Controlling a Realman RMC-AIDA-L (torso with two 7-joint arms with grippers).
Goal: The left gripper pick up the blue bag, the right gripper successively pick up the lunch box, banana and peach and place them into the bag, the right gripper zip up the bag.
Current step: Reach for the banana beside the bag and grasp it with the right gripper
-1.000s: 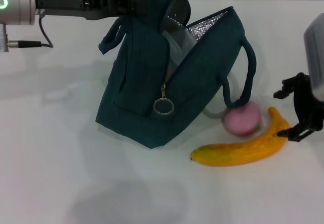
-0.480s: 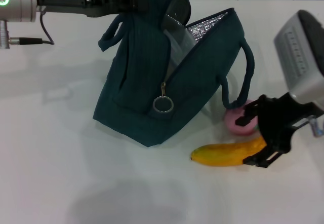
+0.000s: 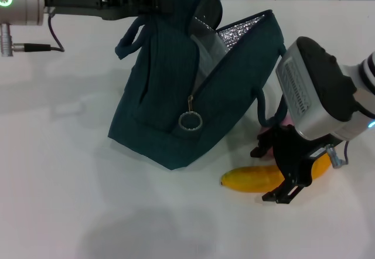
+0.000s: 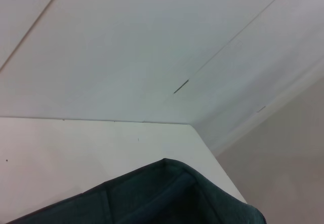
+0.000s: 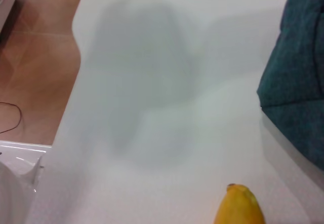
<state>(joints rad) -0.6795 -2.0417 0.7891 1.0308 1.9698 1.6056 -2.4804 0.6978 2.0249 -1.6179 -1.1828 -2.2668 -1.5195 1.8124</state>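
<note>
Two grippers are at work on our rig. Our right gripper [image 3: 280, 171] is low over the table [image 3: 70, 200], and its black fingers [image 3: 285, 192] stand apart on either side of the banana [image 3: 249, 179], about midway along the fruit, one finger on the near side and one on the far side. We cannot tell whether the pads already touch the peel. The banana lies flat on the table, its tip pointing toward our left, and that tip [image 5: 238, 206] shows in the right wrist view beside a corner of the blue bag [image 5: 298, 77]. Just behind the right gripper, the peach [image 3: 270, 135] is mostly hidden; only a sliver of pink shows by the bag's dangling handle [image 3: 263, 113].

Our left gripper [image 3: 153, 0] is raised at the far left side of the blue bag [image 3: 170, 95], closed on the bag's upper edge and holding it up, so the bag stands tilted with its base on the table. The mouth is unzipped and gapes toward our right, showing the silver lining [image 3: 240, 31]. A clear plastic shape sits inside the opening, which may be the lunch box [image 3: 205, 51], though we cannot be sure. The zipper pull with its metal ring [image 3: 188, 121] hangs down the bag's near face. In the left wrist view only the bag's top fold [image 4: 167, 193] appears against the table and wall.
</note>
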